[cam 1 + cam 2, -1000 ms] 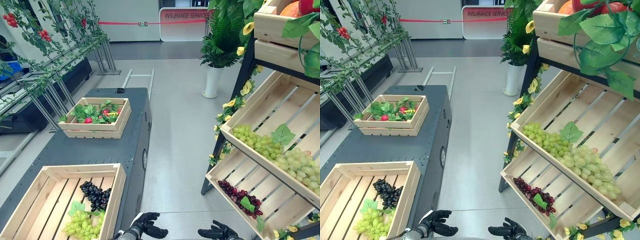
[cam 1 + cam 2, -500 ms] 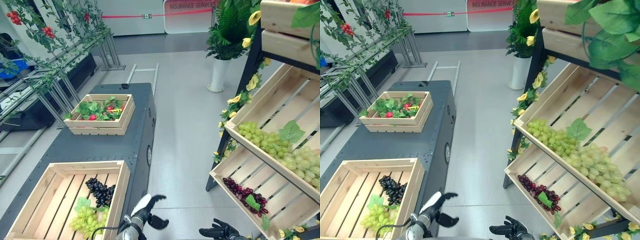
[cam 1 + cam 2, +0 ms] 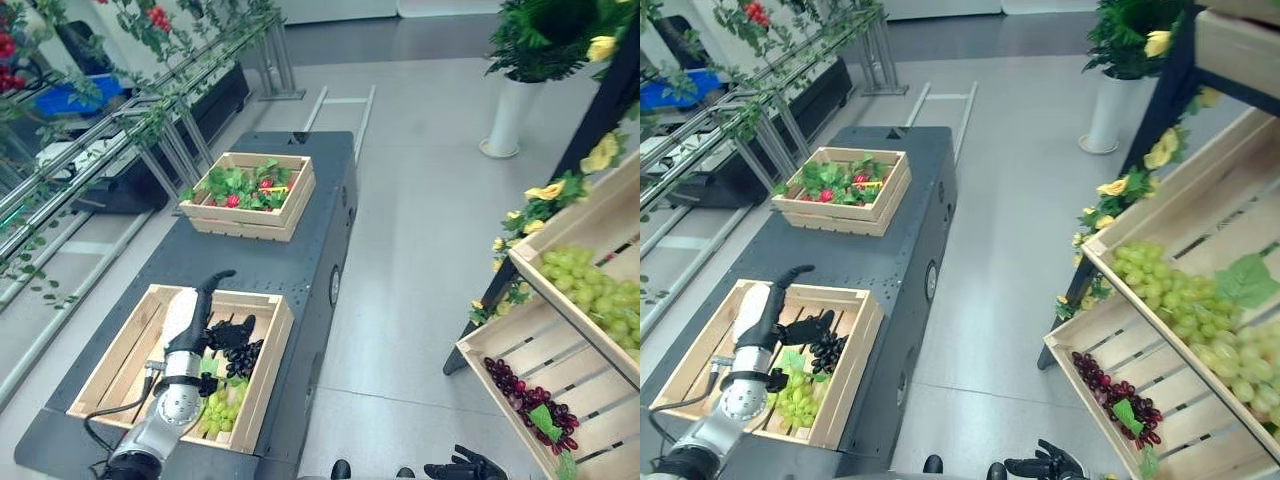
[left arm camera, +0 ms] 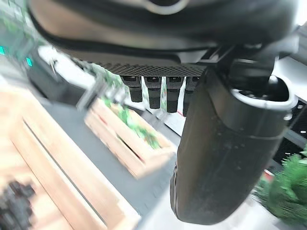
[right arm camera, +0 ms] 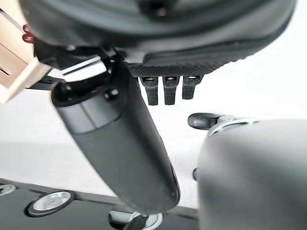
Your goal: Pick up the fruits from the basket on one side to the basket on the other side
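A wooden crate (image 3: 112,358) on the near end of the dark table holds a bunch of dark grapes (image 3: 241,357) and a bunch of green grapes (image 3: 215,412). My left hand (image 3: 212,326) hovers over this crate, high above the dark grapes, with its fingers (image 4: 154,93) straight and its white-covered thumb (image 3: 181,306) spread. It holds nothing. My right hand (image 3: 466,468) hangs low over the floor beside the shelf, open and empty, and its thumb (image 5: 122,143) stands apart from the fingers. A slanted shelf crate on the right holds green grapes (image 3: 592,292), and the one below it holds red grapes (image 3: 530,396).
A second crate (image 3: 251,211) with leaves and small red fruits stands at the far end of the table (image 3: 300,280). The wooden shelf rack (image 3: 1160,300) with yellow flowers rises on the right. A white planter (image 3: 506,118) stands behind it, and vine racks (image 3: 150,120) run along the left.
The camera has tilted down and shifted. My left arm rose from below the table's edge and reached over the near crate, above the dark grapes. The right hand stayed low.
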Tool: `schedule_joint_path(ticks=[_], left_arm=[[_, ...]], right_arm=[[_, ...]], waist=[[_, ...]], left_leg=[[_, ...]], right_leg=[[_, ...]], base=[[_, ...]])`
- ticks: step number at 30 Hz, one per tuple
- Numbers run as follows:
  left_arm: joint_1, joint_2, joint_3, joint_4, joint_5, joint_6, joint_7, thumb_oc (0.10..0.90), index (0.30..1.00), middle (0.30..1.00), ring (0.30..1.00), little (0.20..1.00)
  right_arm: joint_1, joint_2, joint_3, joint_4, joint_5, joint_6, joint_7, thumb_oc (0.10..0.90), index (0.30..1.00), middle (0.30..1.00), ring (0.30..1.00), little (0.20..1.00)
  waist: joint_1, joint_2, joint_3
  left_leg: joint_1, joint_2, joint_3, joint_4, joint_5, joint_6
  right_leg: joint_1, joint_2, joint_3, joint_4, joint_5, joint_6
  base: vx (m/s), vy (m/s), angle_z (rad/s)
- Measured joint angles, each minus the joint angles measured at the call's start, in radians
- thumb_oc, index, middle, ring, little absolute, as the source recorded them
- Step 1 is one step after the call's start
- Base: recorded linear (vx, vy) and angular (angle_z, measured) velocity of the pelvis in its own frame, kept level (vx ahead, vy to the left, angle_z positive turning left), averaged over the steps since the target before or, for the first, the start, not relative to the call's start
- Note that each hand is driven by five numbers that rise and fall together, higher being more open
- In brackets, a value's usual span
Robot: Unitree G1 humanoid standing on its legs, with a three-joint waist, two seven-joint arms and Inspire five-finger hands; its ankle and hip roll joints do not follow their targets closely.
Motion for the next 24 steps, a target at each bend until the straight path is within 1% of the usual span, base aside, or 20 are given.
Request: schedule_joint_path(ticks=[4, 6, 8, 9, 10, 11, 12, 14, 15, 16, 17, 18, 19, 20, 21, 22, 24], left_arm=[[0.000, 0.041, 0.001, 0.000, 0.046, 0.053, 0.047, 0.800, 0.900, 0.900, 0.900, 0.900], [-0.005, 0.045, 0.003, 0.004, 0.042, 0.063, 0.089, 0.800, 0.900, 0.900, 0.900, 0.900], [-0.027, 0.047, 0.003, 0.032, 0.040, 0.061, 0.141, 0.800, 0.900, 0.900, 0.900, 0.900], [-0.074, 0.056, 0.001, 0.066, 0.040, 0.064, 0.178, 0.800, 0.900, 0.900, 0.900, 0.900], [-0.105, 0.068, 0.001, 0.081, 0.040, 0.067, 0.191, 0.800, 0.900, 0.900, 0.900, 0.900], [-0.165, 0.096, -0.004, 0.109, 0.041, 0.073, 0.208, 0.800, 0.900, 0.900, 0.900, 0.900], [-0.235, 0.132, -0.015, 0.134, 0.042, 0.080, 0.217, 0.800, 0.900, 0.900, 0.900, 0.900], [-0.360, 0.211, -0.026, 0.164, 0.046, 0.108, 0.218, 0.800, 0.900, 0.900, 0.900, 0.900], [-0.414, 0.255, -0.052, 0.171, 0.062, 0.132, 0.218, 0.800, 0.900, 0.900, 0.900, 0.900], [-0.445, 0.285, -0.068, 0.170, 0.074, 0.146, 0.214, 0.800, 0.900, 0.900, 0.900, 0.900], [-0.459, 0.297, -0.069, 0.169, 0.081, 0.153, 0.210, 0.800, 0.900, 0.900, 0.900, 0.900], [-0.473, 0.309, -0.074, 0.169, 0.080, 0.174, 0.204, 0.800, 0.900, 0.900, 0.900, 0.900], [-0.474, 0.317, -0.080, 0.170, 0.080, 0.184, 0.195, 0.800, 0.900, 0.900, 0.900, 0.900], [-0.476, 0.339, -0.090, 0.166, 0.091, 0.201, 0.175, 0.800, 0.900, 0.900, 0.900, 0.900], [-0.478, 0.352, -0.091, 0.166, 0.102, 0.207, 0.165, 0.800, 0.900, 0.900, 0.900, 0.900], [-0.480, 0.362, -0.095, 0.170, 0.113, 0.222, 0.144, 0.800, 0.900, 0.900, 0.900, 0.900], [-0.480, 0.366, -0.113, 0.174, 0.135, 0.239, 0.116, 0.800, 0.900, 0.900, 0.900, 0.900]], right_arm=[[-0.001, -0.001, 0.010, -0.036, -0.009, -0.030, 0.008, 0.800, 0.900, 0.900, 0.900, 0.900], [-0.011, -0.003, 0.013, -0.041, -0.009, -0.046, 0.012, 0.800, 0.900, 0.900, 0.900, 0.900], [-0.025, -0.006, 0.021, -0.041, -0.009, -0.061, 0.014, 0.800, 0.900, 0.900, 0.900, 0.900], [-0.051, -0.013, 0.035, -0.039, -0.007, -0.073, 0.020, 0.800, 0.900, 0.900, 0.900, 0.900], [-0.071, -0.018, 0.050, -0.039, -0.004, -0.078, 0.025, 0.800, 0.900, 0.900, 0.900, 0.900], [-0.109, -0.024, 0.065, -0.039, 0.003, -0.085, 0.038, 0.800, 0.900, 0.900, 0.900, 0.900], [-0.150, -0.031, 0.087, -0.040, 0.004, -0.097, 0.045, 0.800, 0.900, 0.900, 0.900, 0.900], [-0.224, -0.030, 0.092, -0.060, 0.020, -0.104, 0.052, 0.800, 0.900, 0.900, 0.900, 0.900], [-0.249, -0.032, 0.092, -0.089, 0.050, -0.107, 0.052, 0.800, 0.900, 0.900, 0.900, 0.900], [-0.261, -0.035, 0.088, -0.117, 0.062, -0.112, 0.052, 0.800, 0.900, 0.900, 0.900, 0.900], [-0.268, -0.037, 0.086, -0.137, 0.079, -0.116, 0.052, 0.800, 0.900, 0.900, 0.900, 0.900], [-0.272, -0.042, 0.083, -0.190, 0.090, -0.122, 0.052, 0.800, 0.900, 0.900, 0.900, 0.900], [-0.271, -0.044, 0.084, -0.219, 0.089, -0.123, 0.053, 0.800, 0.900, 0.900, 0.900, 0.900], [-0.257, -0.061, 0.091, -0.302, 0.104, -0.123, 0.061, 0.800, 0.900, 0.900, 0.900, 0.900], [-0.254, -0.069, 0.091, -0.340, 0.124, -0.126, 0.074, 0.800, 0.900, 0.900, 0.900, 0.900], [-0.258, -0.070, 0.087, -0.370, 0.132, -0.135, 0.085, 0.800, 0.900, 0.900, 0.900, 0.900], [-0.255, -0.073, 0.088, -0.402, 0.162, -0.137, 0.096, 0.800, 0.900, 0.900, 0.900, 0.900]], waist=[[0.006, -0.018, 0.028], [0.004, -0.027, 0.055], [0.006, -0.039, 0.073], [0.009, -0.052, 0.109], [0.009, -0.060, 0.134], [0.011, -0.076, 0.174], [0.010, -0.088, 0.218], [0.013, -0.126, 0.297], [0.015, -0.143, 0.336], [0.017, -0.151, 0.361], [0.017, -0.154, 0.375], [0.022, -0.154, 0.397], [0.022, -0.155, 0.401], [0.021, -0.156, 0.402], [0.020, -0.156, 0.405], [0.019, -0.160, 0.413], [0.013, -0.170, 0.418]], left_leg=[[-0.036, -0.002, 0.000, 0.000, 0.006, 0.002], [-0.043, -0.004, -0.002, 0.001, 0.010, 0.003], [-0.071, -0.006, -0.002, 0.014, 0.010, 0.003], [-0.104, -0.009, -0.002, 0.043, 0.011, 0.001], [-0.120, -0.010, -0.001, 0.058, 0.010, 0.001], [-0.167, -0.011, -0.001, 0.103, 0.007, -0.004], [-0.215, -0.013, 0.001, 0.154, -0.001, -0.007], [-0.290, -0.017, 0.003, 0.226, -0.012, -0.008], [-0.327, -0.024, 0.007, 0.284, -0.030, -0.009], [-0.354, -0.029, 0.011, 0.325, -0.052, -0.012], [-0.371, -0.032, 0.014, 0.352, -0.061, -0.012], [-0.405, -0.033, 0.026, 0.410, -0.081, -0.012], [-0.429, -0.032, 0.029, 0.441, -0.093, -0.010], [-0.494, -0.031, 0.031, 0.518, -0.123, -0.012], [-0.529, -0.028, 0.031, 0.557, -0.140, -0.013], [-0.568, -0.025, 0.032, 0.604, -0.153, -0.015], [-0.613, -0.024, 0.033, 0.670, -0.173, -0.013]], right_leg=[[-0.034, -0.002, -0.005, 0.004, 0.003, 0.003], [-0.039, -0.004, -0.014, 0.005, 0.004, 0.004], [-0.064, -0.006, -0.018, 0.015, 0.003, 0.004], [-0.089, -0.009, -0.026, 0.037, 0.002, 0.002], [-0.104, -0.010, -0.029, 0.050, 0.001, 0.001], [-0.144, -0.015, -0.044, 0.093, -0.008, -0.004], [-0.192, -0.023, -0.058, 0.153, -0.030, -0.009], [-0.290, -0.041, -0.072, 0.294, -0.083, -0.019], [-0.337, -0.060, -0.076, 0.382, -0.120, -0.023], [-0.370, -0.072, -0.076, 0.436, -0.146, -0.026], [-0.388, -0.078, -0.074, 0.468, -0.158, -0.025], [-0.420, -0.087, -0.070, 0.520, -0.178, -0.025], [-0.442, -0.090, -0.068, 0.544, -0.186, -0.027], [-0.496, -0.094, -0.064, 0.605, -0.207, -0.030], [-0.526, -0.094, -0.063, 0.636, -0.221, -0.038], [-0.562, -0.094, -0.061, 0.673, -0.226, -0.040], [-0.603, -0.096, -0.055, 0.730, -0.245, -0.043]], base=[[-0.02, 0.079, 0.01], [-0.12, 0.073, 0.06], [-0.16, 0.057, 0.09], [-0.18, 0.027, 0.15], [-0.21, 0.036, 0.18], [-0.22, 0.058, 0.26], [-0.19, 0.069, 0.31], [-0.16, 0.081, 0.29], [-0.09, 0.060, 0.20], [-0.03, 0.049, 0.12], [-0.05, 0.042, 0.01], [-0.07, 0.048, -0.03], [-0.08, 0.042, -0.07], [-0.05, 0.042, -0.06], [-0.03, 0.043, -0.09], [-0.04, 0.042, -0.05], [-0.07, 0.083, -0.04]])
